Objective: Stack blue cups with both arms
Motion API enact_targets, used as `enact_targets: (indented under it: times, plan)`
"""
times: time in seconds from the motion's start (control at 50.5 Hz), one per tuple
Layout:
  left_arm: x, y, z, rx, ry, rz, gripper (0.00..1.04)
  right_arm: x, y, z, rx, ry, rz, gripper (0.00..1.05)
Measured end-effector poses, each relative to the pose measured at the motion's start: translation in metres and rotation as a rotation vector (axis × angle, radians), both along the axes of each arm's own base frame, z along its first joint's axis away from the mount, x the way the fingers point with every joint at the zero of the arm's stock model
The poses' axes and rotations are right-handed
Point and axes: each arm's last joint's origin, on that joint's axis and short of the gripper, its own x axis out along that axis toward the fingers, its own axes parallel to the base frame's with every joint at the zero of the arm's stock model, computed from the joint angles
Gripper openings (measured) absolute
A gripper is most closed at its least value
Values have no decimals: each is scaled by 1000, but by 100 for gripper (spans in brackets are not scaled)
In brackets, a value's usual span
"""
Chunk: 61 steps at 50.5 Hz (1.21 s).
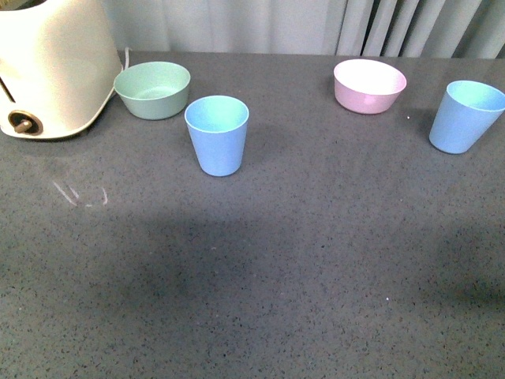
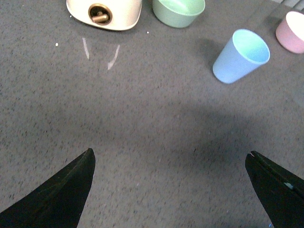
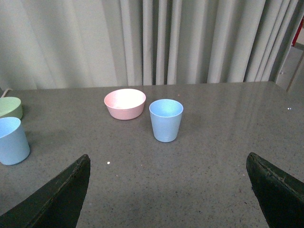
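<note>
The black left fingers [image 2: 61, 194] and black right fingers [image 3: 57, 194] are both spread wide and empty over the dark grey speckled counter [image 1: 260, 276]. Farther on, a light blue tapered plastic cup [image 1: 217, 134] stands upright just before a mint-green bowl [image 1: 152, 89]. A second light blue cup [image 1: 465, 116] stands well apart to the right, near a pink bowl [image 1: 369, 85]. A cream appliance [image 1: 51, 63] sits far left.

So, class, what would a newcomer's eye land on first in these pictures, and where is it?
Two upright blue cups stand out: the left cup by the mint-green bowl, the right cup by the pink bowl. A cream appliance fills the far-left corner. The left end effector and right end effector are open, empty.
</note>
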Motion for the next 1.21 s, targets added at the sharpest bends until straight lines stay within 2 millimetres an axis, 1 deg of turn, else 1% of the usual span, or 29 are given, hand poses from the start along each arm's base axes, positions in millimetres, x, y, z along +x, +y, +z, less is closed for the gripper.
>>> enact_targets:
  times: [0.079,0.119,0.178,0.218,0.317,0.455,0.515,0.634,0.713,0.99,1.208]
  plan:
    - [37,-2,16,-22,11,14,96,0,0,0,0,0,0,96]
    - [51,-5,20,-25,22,10,96,0,0,0,0,0,0,96]
    - [77,-14,25,-19,57,0,96,0,0,0,0,0,0,96]
    - [90,-19,27,-19,72,-6,96,0,0,0,0,0,0,96]
    - [128,-41,29,-31,106,-43,96,0,0,0,0,0,0,96]
    - [163,-66,25,-45,150,-65,96,0,0,0,0,0,0,96]
    - [171,-72,22,-46,161,-70,96,0,0,0,0,0,0,96]
    - [195,-94,11,-42,194,-90,96,0,0,0,0,0,0,96]
    - [208,-105,5,-27,218,-97,96,0,0,0,0,0,0,96]
    - [238,-131,-11,-11,274,-116,96,0,0,0,0,0,0,96]
    - [253,-147,-22,11,306,-128,96,0,0,0,0,0,0,96]
